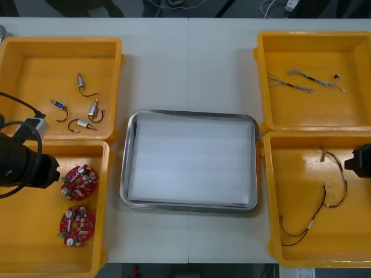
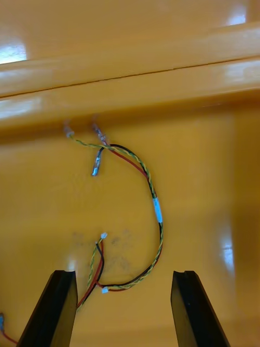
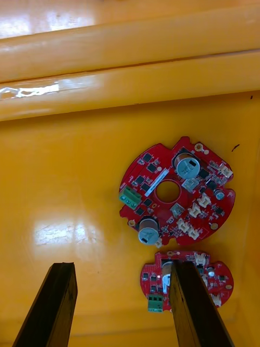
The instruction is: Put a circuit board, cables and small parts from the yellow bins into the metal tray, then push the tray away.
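Two round red circuit boards [image 1: 79, 180] [image 1: 76, 225] lie in the near left yellow bin [image 1: 32, 237]. My left gripper [image 3: 124, 306] hangs open just above that bin's floor. The larger-looking board [image 3: 176, 192] lies beyond the fingertips, and the other board [image 3: 189, 284] sits partly behind one finger [image 3: 197, 309]. My right gripper [image 2: 125, 309] is open over the near right bin [image 1: 301, 174], with a red and yellow cable [image 2: 154, 211] curling between and beyond its fingers. The metal tray [image 1: 191, 113], white inside, holds nothing.
The far left bin [image 1: 35, 63] holds several small metal parts [image 1: 87, 110]. Twisted cables [image 1: 301, 81] lie in the far right bin [image 1: 316, 52]. The left arm [image 1: 23, 165] and right arm [image 1: 362, 159] come in from the table's sides.
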Tool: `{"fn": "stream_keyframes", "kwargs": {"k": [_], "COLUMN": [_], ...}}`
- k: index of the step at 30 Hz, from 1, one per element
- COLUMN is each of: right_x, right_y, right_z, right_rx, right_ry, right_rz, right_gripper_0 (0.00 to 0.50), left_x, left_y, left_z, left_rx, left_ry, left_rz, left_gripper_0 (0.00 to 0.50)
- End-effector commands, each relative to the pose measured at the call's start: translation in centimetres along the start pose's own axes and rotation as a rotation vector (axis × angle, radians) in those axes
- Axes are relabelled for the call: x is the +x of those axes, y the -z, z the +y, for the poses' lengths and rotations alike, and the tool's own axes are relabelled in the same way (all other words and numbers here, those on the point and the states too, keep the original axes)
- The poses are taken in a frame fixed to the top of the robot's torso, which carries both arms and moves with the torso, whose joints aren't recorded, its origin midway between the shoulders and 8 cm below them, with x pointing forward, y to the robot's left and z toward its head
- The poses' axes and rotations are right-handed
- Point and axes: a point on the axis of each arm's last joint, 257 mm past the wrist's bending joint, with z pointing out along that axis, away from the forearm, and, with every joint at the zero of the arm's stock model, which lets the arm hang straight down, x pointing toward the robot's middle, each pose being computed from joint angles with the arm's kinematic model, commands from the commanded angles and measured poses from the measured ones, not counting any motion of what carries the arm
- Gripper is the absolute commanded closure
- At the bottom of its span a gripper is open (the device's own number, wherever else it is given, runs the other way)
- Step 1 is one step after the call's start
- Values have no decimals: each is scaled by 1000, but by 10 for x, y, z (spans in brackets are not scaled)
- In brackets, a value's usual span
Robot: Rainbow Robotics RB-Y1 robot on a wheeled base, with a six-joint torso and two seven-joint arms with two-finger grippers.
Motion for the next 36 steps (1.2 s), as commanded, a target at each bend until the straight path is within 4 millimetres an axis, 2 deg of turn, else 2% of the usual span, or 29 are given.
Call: {"fn": "stream_keyframes", "kwargs": {"k": [1, 7, 21, 29, 36], "right_x": [6, 9, 23, 25, 24], "right_y": [-14, -35, -62, -76, -87], "right_z": [-15, -23, -45, -47, -45], "right_rx": [28, 42, 70, 59, 48], "right_ry": [62, 76, 97, 94, 96], "right_rz": [12, 18, 15, -4, -20], "right_gripper_0": [0, 0, 0, 0, 0], "left_x": [7, 7, 25, 39, 40], "left_y": [-19, -37, -55, -62, -63], "left_z": [-1, -1, -5, -5, -7], "left_rx": [9, 27, 44, 45, 53], "left_ry": [105, 131, 164, 170, 176], "left_rz": [18, 22, 58, 78, 75], "left_gripper_0": [0, 0, 0, 0, 0]}}
